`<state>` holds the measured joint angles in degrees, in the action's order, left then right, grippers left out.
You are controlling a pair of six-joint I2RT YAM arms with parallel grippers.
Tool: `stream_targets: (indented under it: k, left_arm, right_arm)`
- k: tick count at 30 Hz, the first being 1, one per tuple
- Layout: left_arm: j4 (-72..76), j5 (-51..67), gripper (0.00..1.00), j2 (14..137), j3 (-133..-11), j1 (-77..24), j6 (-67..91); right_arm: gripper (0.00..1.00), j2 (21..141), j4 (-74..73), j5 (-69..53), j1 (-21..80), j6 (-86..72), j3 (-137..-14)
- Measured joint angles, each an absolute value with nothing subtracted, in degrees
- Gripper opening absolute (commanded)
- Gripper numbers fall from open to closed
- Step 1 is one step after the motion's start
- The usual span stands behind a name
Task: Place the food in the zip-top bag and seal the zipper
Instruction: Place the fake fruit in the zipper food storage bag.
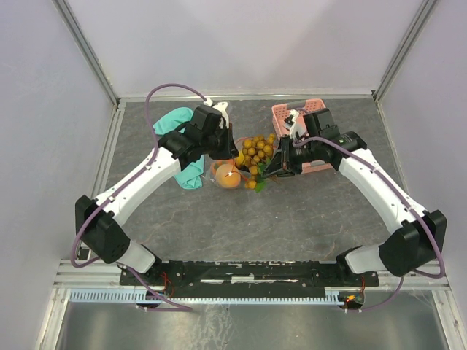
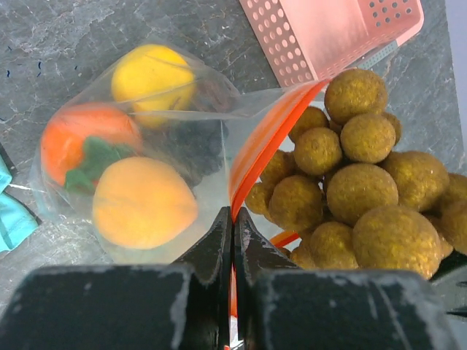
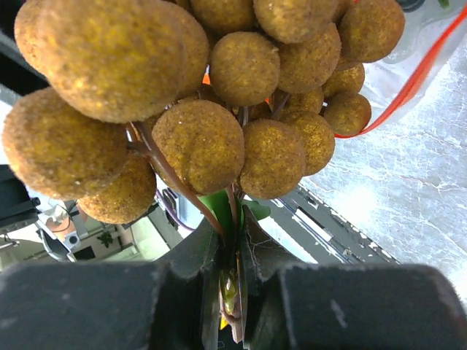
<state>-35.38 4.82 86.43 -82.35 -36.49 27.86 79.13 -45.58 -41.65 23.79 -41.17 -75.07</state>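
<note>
The clear zip-top bag (image 2: 211, 135) lies on the grey table with a yellow lemon (image 2: 152, 71), two orange round fruits (image 2: 142, 203) and a dark grape bunch (image 2: 195, 146) inside. My left gripper (image 2: 233, 219) is shut on the red zipper strip (image 2: 264, 146) at the bag's mouth. My right gripper (image 3: 235, 237) is shut on the stem and green leaves of the brownish-tan berry cluster (image 3: 219, 95), holding it at the bag's mouth (image 1: 255, 153). The cluster also shows in the left wrist view (image 2: 365, 175). No strawberry is visible.
A pink slatted basket (image 1: 295, 115) stands behind my right gripper, also seen in the left wrist view (image 2: 328, 33). A teal-green cloth (image 1: 182, 120) lies behind and left of my left gripper. Metal frame posts and white walls ring the table.
</note>
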Motion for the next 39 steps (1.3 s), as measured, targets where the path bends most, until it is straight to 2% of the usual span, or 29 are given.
stream_targets:
  k: [14,39]
  left_arm:
    - [-34.81,7.35,0.03,82.76,-77.49,-37.26,26.63]
    - [-32.42,9.61,0.03,82.81,-77.28,-39.64,27.38]
  right_arm:
    - [0.02,81.10,-41.54,-39.62,20.12,-51.72,-75.40]
    - [0.02,81.34,-32.99,-29.28,19.70,-63.00,-76.44]
